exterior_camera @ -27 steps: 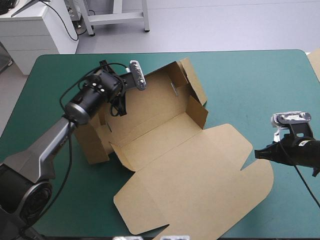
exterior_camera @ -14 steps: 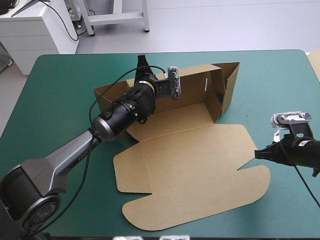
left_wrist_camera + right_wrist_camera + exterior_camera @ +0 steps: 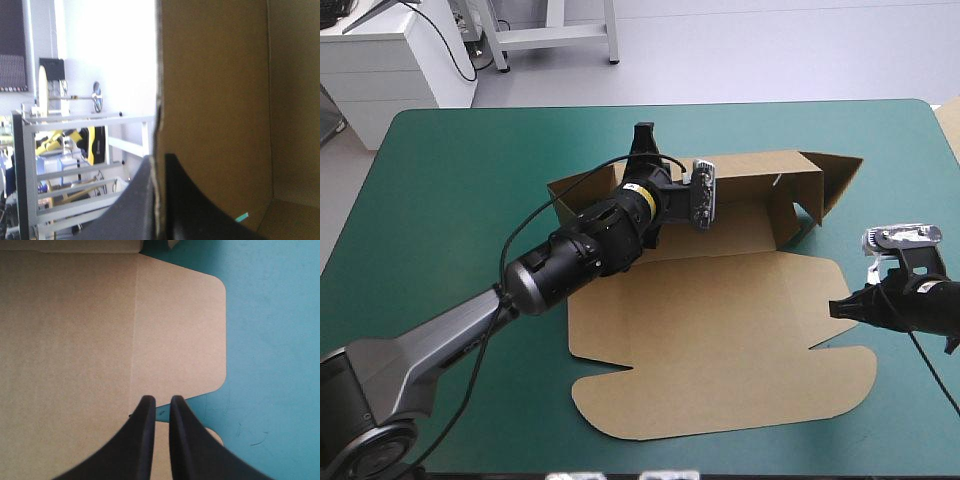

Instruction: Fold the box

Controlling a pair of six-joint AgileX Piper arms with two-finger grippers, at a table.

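Observation:
The brown box (image 3: pixel 720 340) lies in the middle of the table, its lid flat toward the near edge and its back wall (image 3: pixel 750 175) standing upright. My left gripper (image 3: pixel 642 132) reaches over that wall from the left. In the left wrist view it (image 3: pixel 159 159) is shut on the box, with the wall's edge (image 3: pixel 215 100) between the fingers. My right gripper (image 3: pixel 834 306) hovers at the lid's right edge, fingers all but together. The right wrist view shows it (image 3: pixel 159 400) above the lid's rounded side flap (image 3: pixel 180 325), by a notch, with nothing between the fingers.
Bare teal-green cover (image 3: pixel 440 220) lies left of the box and along the near right corner (image 3: pixel 910 420). A pale board edge (image 3: pixel 952 120) shows at the table's right edge. A white cabinet (image 3: pixel 390 60) stands beyond the far left corner.
The left gripper has swung the box round and carried it to the right; the back wall now runs along the far side. The right arm has stayed still.

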